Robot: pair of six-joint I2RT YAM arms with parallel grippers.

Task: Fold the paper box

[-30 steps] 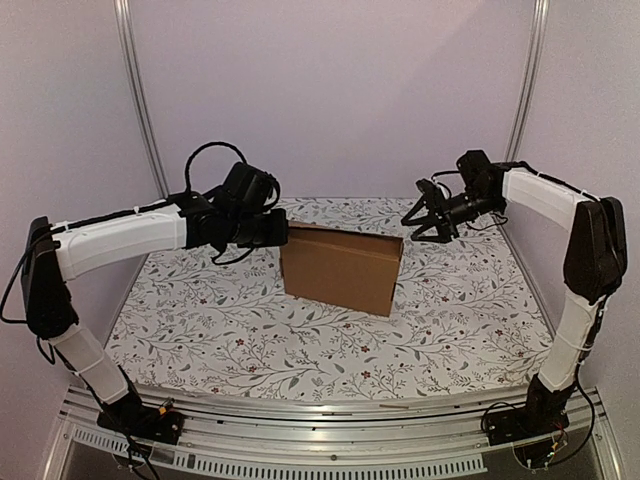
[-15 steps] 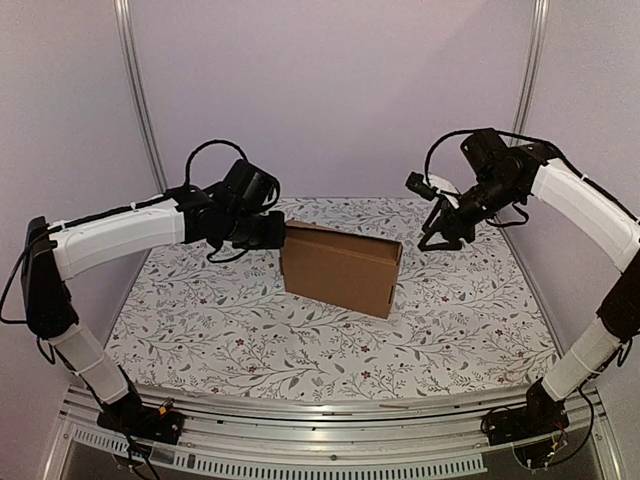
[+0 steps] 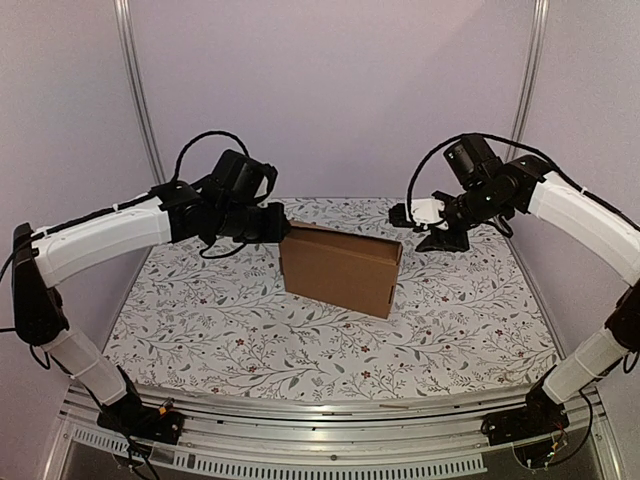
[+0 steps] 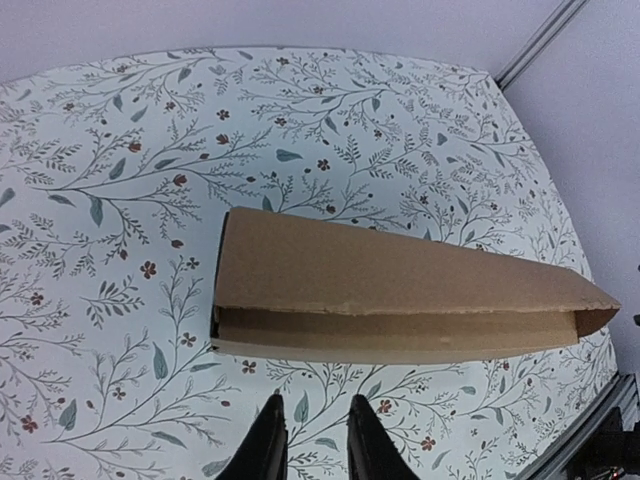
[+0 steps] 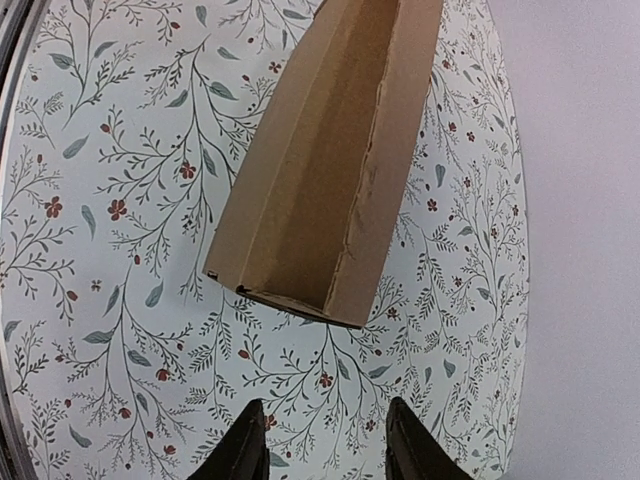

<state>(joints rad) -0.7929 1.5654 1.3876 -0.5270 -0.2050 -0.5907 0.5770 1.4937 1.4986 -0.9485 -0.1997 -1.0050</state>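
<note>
Left arm (image 3: 110, 235): white-sleeved, stretched in from the left of the paper box (image 3: 340, 270), wrist about level with the box's top edge.
Left claw (image 4: 313, 425): just off the box's left end, not touching it; fingers a narrow gap apart, with only the floral tabletop (image 4: 100, 150) showing between them.
Paper box: plain brown cardboard, a slim box still open along its top, standing upright on a long edge on the tabletop; long open gap running along the upper side, as seen from the left wrist.
Right claw (image 5: 322, 425): above and beyond the box's right end, clear of it; fingers apart, holding nothing.
Right arm (image 3: 585, 215): arched in from the right of the box, black cable looped over the wrist.
</note>
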